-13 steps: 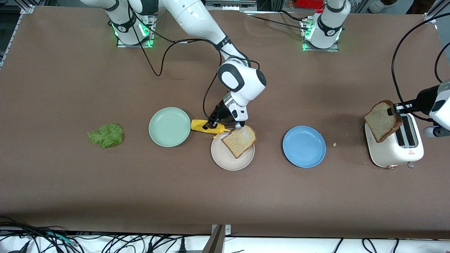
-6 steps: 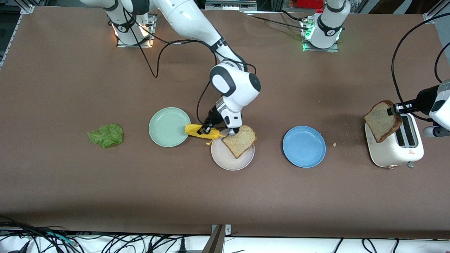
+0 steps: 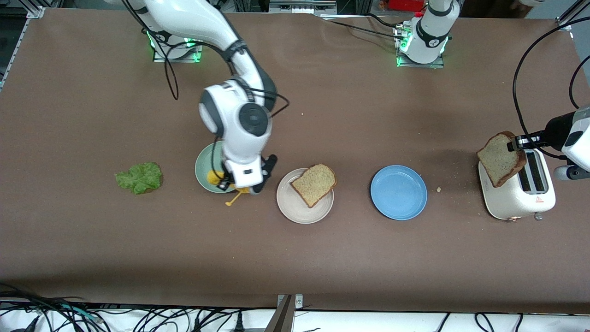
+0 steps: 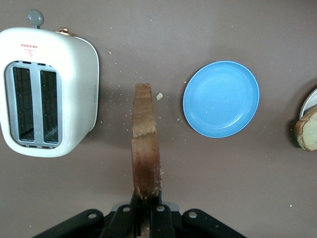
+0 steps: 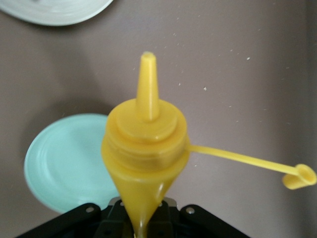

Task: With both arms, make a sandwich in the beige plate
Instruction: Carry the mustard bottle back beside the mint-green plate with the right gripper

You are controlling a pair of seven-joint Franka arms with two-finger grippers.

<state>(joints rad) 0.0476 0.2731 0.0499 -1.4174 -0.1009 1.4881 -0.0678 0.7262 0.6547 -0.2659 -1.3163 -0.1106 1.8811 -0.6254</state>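
Note:
One bread slice lies on the beige plate, partly over its rim. My left gripper is shut on a second bread slice, which hangs on edge over the toaster. The left wrist view shows that slice clamped between the jaws of the left gripper. My right gripper is shut on a yellow squeeze bottle over the edge of the mint-green plate, its open cap dangling. The lettuce leaf lies on the table toward the right arm's end.
A blue plate sits between the beige plate and the toaster. Crumbs are scattered on the table beside the toaster. The left arm's cable runs up from its wrist.
The right arm has swung away from the beige plate, carrying the yellow bottle to the edge of the mint-green plate. The left arm and its bread slice have not moved.

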